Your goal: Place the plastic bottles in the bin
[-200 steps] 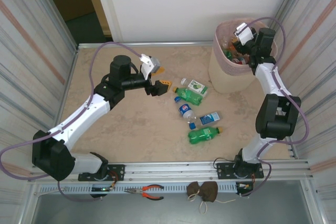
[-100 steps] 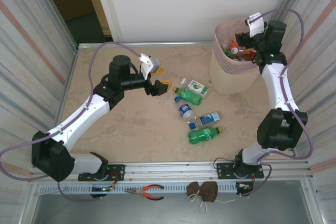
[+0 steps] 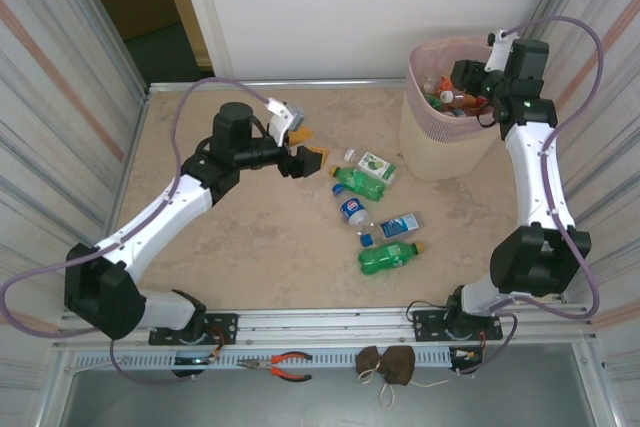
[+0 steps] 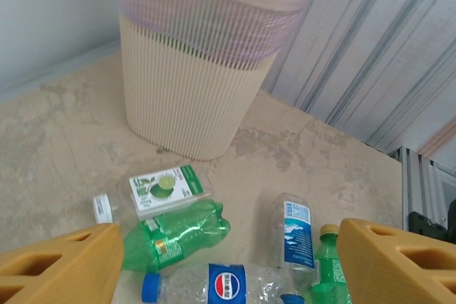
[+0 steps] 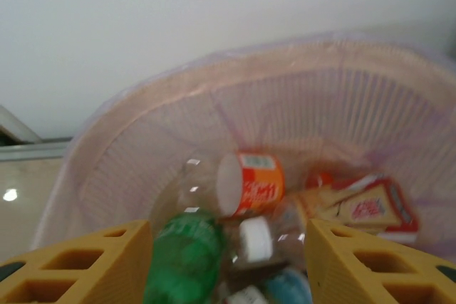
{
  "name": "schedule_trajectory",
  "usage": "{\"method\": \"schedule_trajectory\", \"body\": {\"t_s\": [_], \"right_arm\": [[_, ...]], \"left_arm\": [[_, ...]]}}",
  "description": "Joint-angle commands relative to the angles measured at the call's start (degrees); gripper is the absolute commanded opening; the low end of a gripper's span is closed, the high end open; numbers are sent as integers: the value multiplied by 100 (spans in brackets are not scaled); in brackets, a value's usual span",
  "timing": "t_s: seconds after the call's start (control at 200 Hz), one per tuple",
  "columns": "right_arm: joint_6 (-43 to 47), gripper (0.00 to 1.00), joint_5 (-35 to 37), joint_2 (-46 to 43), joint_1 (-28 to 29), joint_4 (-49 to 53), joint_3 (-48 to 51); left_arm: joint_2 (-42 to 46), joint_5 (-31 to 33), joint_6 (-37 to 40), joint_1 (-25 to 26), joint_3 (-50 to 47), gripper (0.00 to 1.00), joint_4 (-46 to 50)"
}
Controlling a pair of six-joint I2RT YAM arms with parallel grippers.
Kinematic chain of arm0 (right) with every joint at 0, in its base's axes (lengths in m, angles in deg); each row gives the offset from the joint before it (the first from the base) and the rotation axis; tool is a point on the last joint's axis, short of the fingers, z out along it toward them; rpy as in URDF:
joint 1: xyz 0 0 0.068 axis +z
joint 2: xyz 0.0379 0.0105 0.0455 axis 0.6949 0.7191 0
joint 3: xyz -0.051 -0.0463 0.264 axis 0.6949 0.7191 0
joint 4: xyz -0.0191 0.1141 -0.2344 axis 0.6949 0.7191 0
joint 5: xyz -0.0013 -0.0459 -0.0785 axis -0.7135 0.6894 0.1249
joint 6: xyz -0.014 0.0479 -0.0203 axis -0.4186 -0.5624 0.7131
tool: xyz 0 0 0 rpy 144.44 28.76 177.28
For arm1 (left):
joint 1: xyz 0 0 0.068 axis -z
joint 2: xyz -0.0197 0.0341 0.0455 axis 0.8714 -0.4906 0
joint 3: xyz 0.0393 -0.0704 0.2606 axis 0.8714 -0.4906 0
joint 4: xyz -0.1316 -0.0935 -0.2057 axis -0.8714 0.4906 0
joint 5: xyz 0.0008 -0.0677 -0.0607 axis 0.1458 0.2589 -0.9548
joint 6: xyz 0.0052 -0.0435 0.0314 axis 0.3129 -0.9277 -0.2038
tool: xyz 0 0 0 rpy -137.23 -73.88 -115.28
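Your left tool [image 3: 307,147] hangs over the counter [image 3: 240,237], left of centre in the overhead view. Its orange fingers [image 4: 64,265] are spread wide with nothing between them.

Five bottles lie loose on the counter in a cluster at mid-frame, just right of that tool:
- A flat clear bottle [image 3: 372,164] with a lime label lies at the top of the cluster, nearest the bin.
- A green bottle [image 3: 360,183] touches it from below.
- A Pepsi-labelled bottle [image 3: 352,210] with a blue cap comes next down.
- A blue-labelled clear bottle [image 3: 398,226] lies to its right.
- A yellow-capped green bottle [image 3: 390,256] is the lowest.

The bin [image 3: 425,147] stands upright on the counter at upper right, apart from the cluster.

Your right tool [image 5: 228,229] is held above the bin's mouth. Its fingers [image 5: 78,265] are parted and pinch nothing.

Several bottles are piled inside the bin. Among them are a green one [image 5: 189,261], an orange-labelled bottle [image 5: 249,183] lying on its side, and a white cap [image 5: 255,238]. The wrist view is too blurred for you to count them.
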State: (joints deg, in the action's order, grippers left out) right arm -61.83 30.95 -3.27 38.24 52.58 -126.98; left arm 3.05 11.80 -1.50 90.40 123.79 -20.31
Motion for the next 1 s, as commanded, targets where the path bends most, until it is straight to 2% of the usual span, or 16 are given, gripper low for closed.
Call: {"method": "schedule_trajectory", "body": {"t_s": [0.0,0.22,0.336,0.446,0.566,0.777,0.992], "right_arm": [[-636,57,113,-596,283,631,163],[-651,57,410,-1293,949,1000,711],[-619,58,543,-1492,1051,1275,802],[-610,58,594,-1669,1053,1363,941],[-580,58,611,-1863,1052,1396,1072],[-497,58,632,-2020,978,1506,1157],[-452,58,563,-2153,845,1504,1260]], "left_arm": [[-207,277,-678,40,346,79,518],[-642,460,-2132,19,396,70,862],[-769,556,-2899,18,85,70,664],[-931,1073,-3880,35,-96,71,757],[-1451,1681,-4782,81,228,68,1750],[-1948,2137,-5447,408,498,67,2029],[-2643,2099,-5911,609,1067,60,2360]]}}
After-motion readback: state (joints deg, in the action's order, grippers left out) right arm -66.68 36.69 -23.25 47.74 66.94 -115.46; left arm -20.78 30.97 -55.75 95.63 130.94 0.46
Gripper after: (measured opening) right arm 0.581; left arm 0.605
